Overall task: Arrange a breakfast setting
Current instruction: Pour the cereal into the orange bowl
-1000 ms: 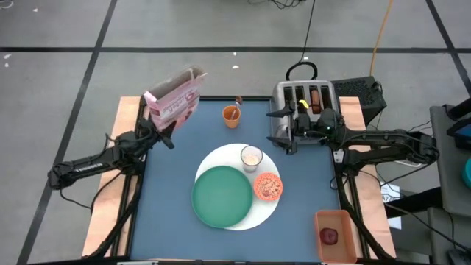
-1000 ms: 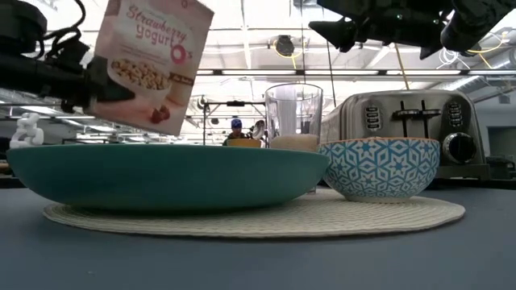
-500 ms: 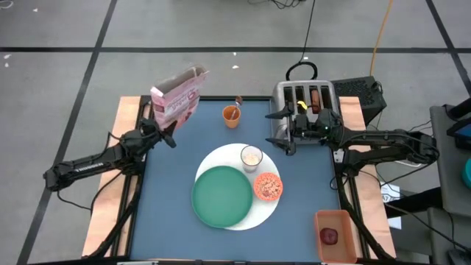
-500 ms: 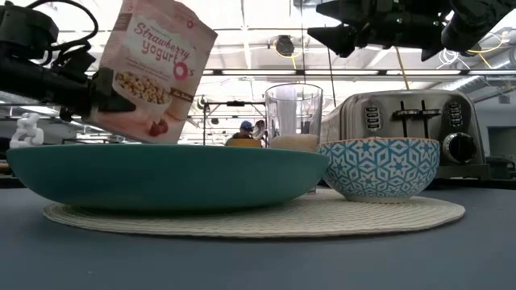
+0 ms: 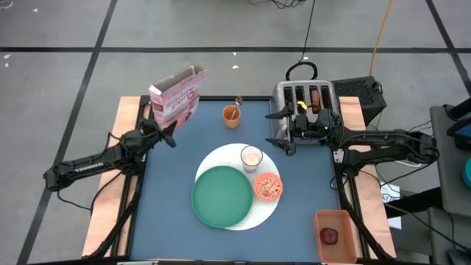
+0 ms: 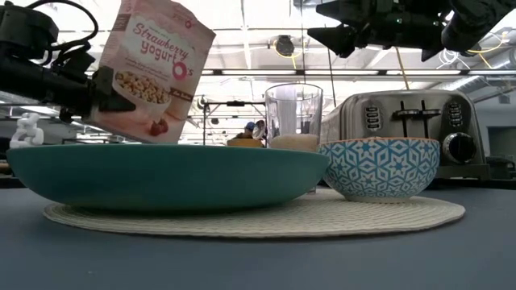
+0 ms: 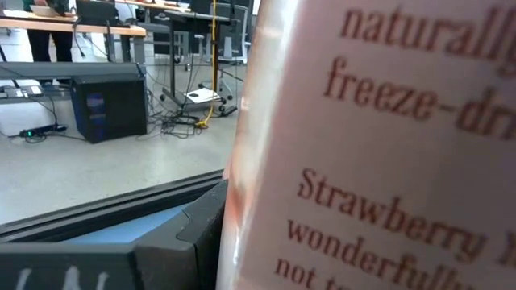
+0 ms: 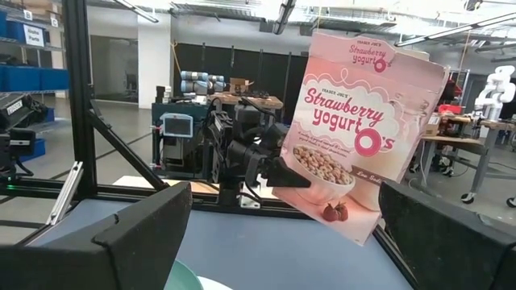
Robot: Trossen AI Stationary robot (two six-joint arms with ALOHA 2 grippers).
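Observation:
My left gripper (image 5: 163,132) is shut on the pink cereal box (image 5: 176,96), held in the air over the table's far left corner. My right gripper (image 5: 280,129) hangs open and empty beside the silver toaster (image 5: 305,103), on its near left. On the white round disc (image 5: 274,210) rest the green plate (image 5: 221,195), the milky glass (image 5: 252,157) and the patterned bowl (image 5: 268,186), which holds cereal. A spoon (image 5: 237,101) sticks out of an orange cup (image 5: 231,115). A brown thing (image 5: 316,96) stands in a toaster slot. The dark red fruit (image 5: 329,235) lies in an orange tray. My left gripper pinches the cereal box's lower part near one side edge (image 8: 297,184), one finger (image 8: 284,173) on the printed front face, the other hidden behind the box. The fingers come about level from the table's left side. The box is lifted clear and tilted, its open top up.
The orange tray (image 5: 335,221) sits at the table's near right corner. The toaster's cord and a dark box (image 5: 360,92) lie behind the far right corner. Bare blue table surface (image 5: 169,184) shows left of the plate. People move in the room behind.
My left gripper has gone down a little with the cereal box. The box has turned a little in the air and stays lifted clear. My right gripper has kept still.

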